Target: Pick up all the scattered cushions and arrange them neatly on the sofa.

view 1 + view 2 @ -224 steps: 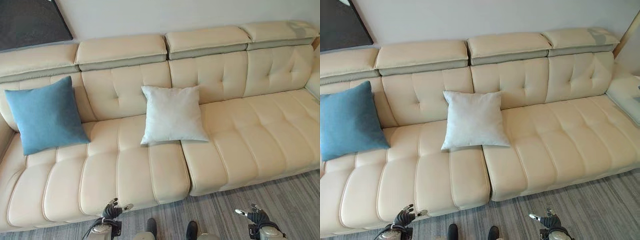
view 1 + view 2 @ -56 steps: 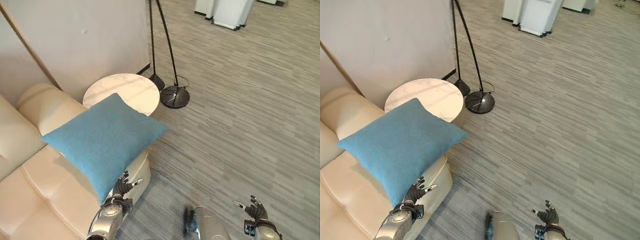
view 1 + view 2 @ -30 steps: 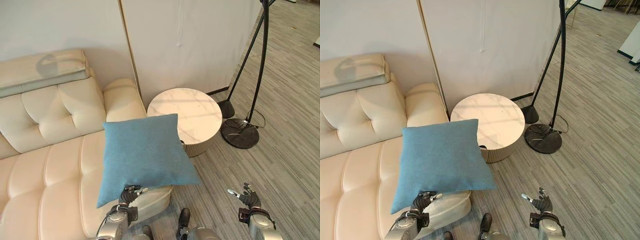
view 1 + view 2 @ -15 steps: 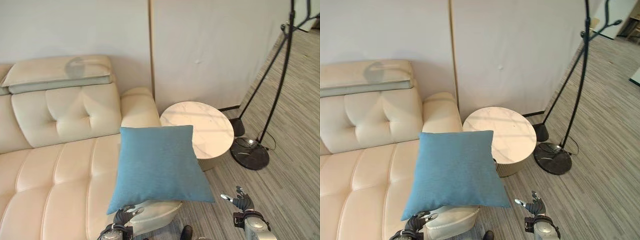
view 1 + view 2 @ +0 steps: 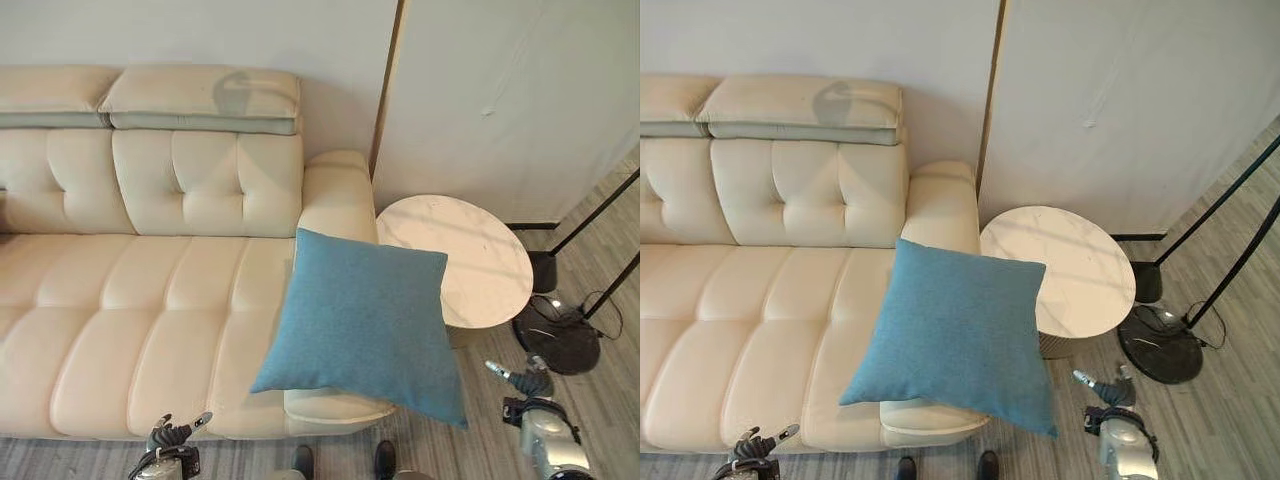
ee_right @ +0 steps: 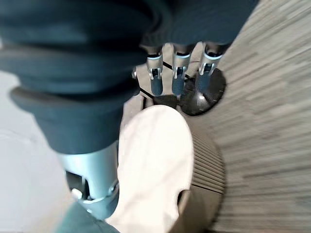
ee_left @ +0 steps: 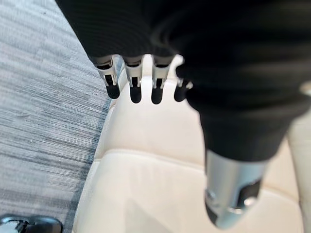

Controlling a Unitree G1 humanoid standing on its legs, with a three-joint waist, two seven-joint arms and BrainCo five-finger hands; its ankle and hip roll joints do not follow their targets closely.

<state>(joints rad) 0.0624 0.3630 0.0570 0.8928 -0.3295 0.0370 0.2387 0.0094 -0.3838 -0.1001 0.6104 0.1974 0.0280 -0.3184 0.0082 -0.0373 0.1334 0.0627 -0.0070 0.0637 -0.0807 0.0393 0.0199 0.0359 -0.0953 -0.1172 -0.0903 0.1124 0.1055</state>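
A blue cushion (image 5: 365, 325) lies tilted over the right end of the cream sofa (image 5: 130, 300), on top of the armrest; its lower corner overhangs the sofa's front edge. My left hand (image 5: 172, 437) hangs low in front of the sofa, open and holding nothing. In the left wrist view its straight fingers (image 7: 135, 90) point over the sofa seat (image 7: 160, 145). Low at the right, my right hand (image 5: 527, 383) is open and empty beside the cushion's overhanging corner. Its fingers (image 6: 177, 80) reach out beside the round table (image 6: 155, 160).
A round marble-topped side table (image 5: 465, 260) stands against the sofa's right end, partly under the cushion. A floor lamp's black base (image 5: 555, 335) and thin poles stand to the right of it. Grey striped floor runs along the sofa's front.
The whole picture has swung left, so the camera moved and more sofa shows. The blue cushion stays on the sofa's end. Both hands remain low and open.
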